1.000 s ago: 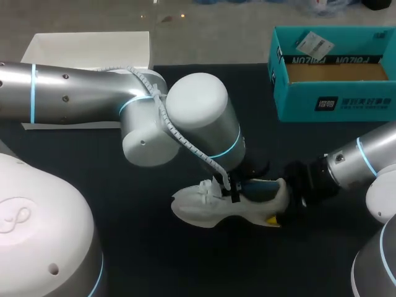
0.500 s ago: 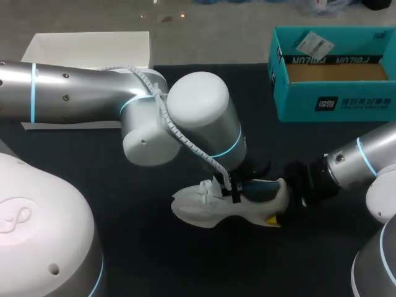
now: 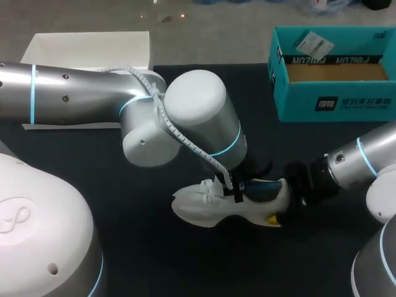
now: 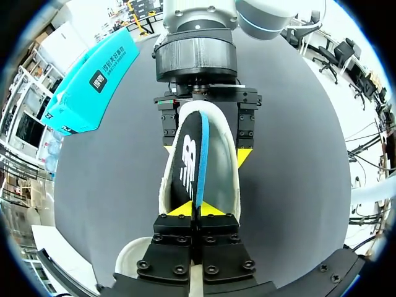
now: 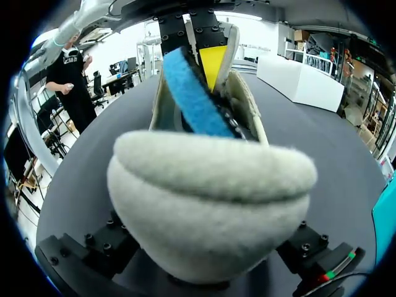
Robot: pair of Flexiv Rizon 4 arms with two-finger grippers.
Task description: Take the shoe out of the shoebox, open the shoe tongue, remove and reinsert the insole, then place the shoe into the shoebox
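A white shoe (image 3: 226, 210) rests on the black table (image 3: 124, 204), well apart from the teal cardboard shoebox (image 3: 334, 102). The right gripper (image 4: 205, 151) clamps its fuzzy, rounded heel from both sides. The left gripper (image 4: 197, 210) pinches the thin, blue-edged insole (image 4: 197, 162), which stands on edge in the opening. The wrist views show this grip best.

White shoe (image 3: 210, 213), blue insole (image 3: 261, 189), teal shoebox (image 3: 334, 102)

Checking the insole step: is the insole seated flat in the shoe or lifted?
Lifted: the insole stands on edge in the shoe, one end pinched by the left gripper.
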